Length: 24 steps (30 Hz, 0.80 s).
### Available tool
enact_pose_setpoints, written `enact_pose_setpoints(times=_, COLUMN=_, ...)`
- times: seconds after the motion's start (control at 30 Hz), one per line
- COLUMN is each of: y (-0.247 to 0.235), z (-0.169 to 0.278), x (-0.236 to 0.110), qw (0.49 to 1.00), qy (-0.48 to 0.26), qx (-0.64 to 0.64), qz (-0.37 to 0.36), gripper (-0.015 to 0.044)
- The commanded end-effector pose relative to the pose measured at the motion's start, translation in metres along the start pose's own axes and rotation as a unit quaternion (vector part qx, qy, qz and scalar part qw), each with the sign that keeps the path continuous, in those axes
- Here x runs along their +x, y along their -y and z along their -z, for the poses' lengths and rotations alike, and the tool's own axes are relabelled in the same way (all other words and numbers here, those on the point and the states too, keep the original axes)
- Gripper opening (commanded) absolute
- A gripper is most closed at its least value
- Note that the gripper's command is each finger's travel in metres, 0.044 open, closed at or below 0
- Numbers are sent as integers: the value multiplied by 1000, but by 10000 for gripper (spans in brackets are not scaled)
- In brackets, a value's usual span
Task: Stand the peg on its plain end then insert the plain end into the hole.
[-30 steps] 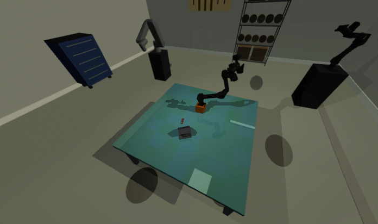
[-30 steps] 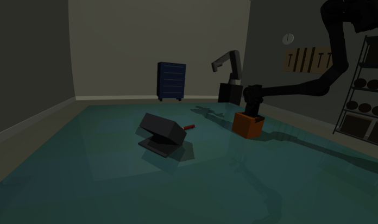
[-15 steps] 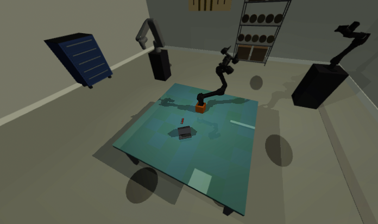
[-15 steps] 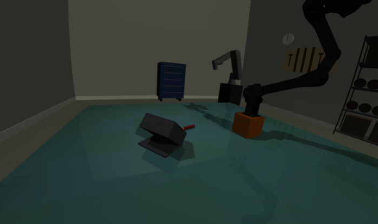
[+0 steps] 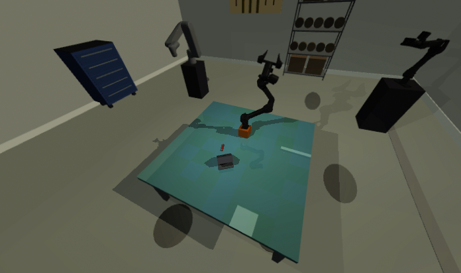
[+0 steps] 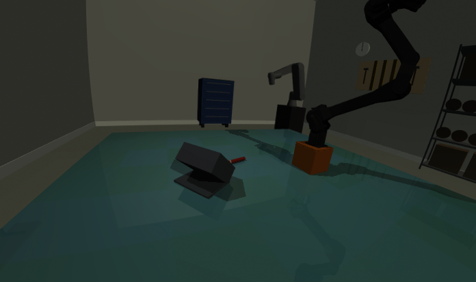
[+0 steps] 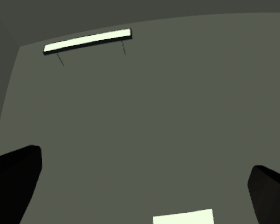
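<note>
The small red cylindrical peg (image 5: 222, 147) lies flat on the glossy teal desk (image 5: 273, 210), just beside the dark grey sloped panel (image 5: 224, 161). The black gripper (image 5: 269, 58) is raised well above and behind its orange base (image 5: 244, 131), pointing upward, fingers spread wide and released, grasping nothing.

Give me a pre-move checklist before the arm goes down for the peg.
1. Pincer open and holding nothing: ok.
2. Peg lying on the table, untouched: ok.
3. Peg free of the panel: ok in the top view, a gap shows between them.
4. Pincer aimed at the peg: not ok, it points up, away from the table; the wrist view shows only ceiling.
5. Banded end located: cannot tell, the peg is too small.
6. Hole visible: cannot tell.
</note>
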<state>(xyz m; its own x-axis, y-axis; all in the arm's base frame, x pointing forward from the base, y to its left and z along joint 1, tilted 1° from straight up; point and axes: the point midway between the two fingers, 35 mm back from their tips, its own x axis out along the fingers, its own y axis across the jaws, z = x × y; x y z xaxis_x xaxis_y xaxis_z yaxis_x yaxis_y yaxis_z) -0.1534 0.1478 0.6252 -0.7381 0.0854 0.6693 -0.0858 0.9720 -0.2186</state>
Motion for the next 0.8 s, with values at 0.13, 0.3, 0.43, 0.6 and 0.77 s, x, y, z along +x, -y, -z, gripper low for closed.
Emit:
enact_pose_setpoints(times=0.13, y=77, z=17, x=-6, qw=990, qy=-47, qx=-106, qz=83, gripper=440)
enact_pose_setpoints(times=0.3, y=113, z=23, x=-15, qw=976, qy=-82, qx=-160, qz=119, gripper=440)
enact_pose_setpoints(times=0.43, y=143, z=29, x=-26, qw=961, qy=-113, qx=-202, qz=149, gripper=440)
enact_pose_setpoints(times=0.6, y=184, z=36, x=-42, qw=935, qy=-153, qx=-255, qz=191, gripper=440)
enact_pose_setpoints(times=0.77, y=223, z=42, x=-63, qw=904, qy=-197, qx=-302, qz=230, gripper=440)
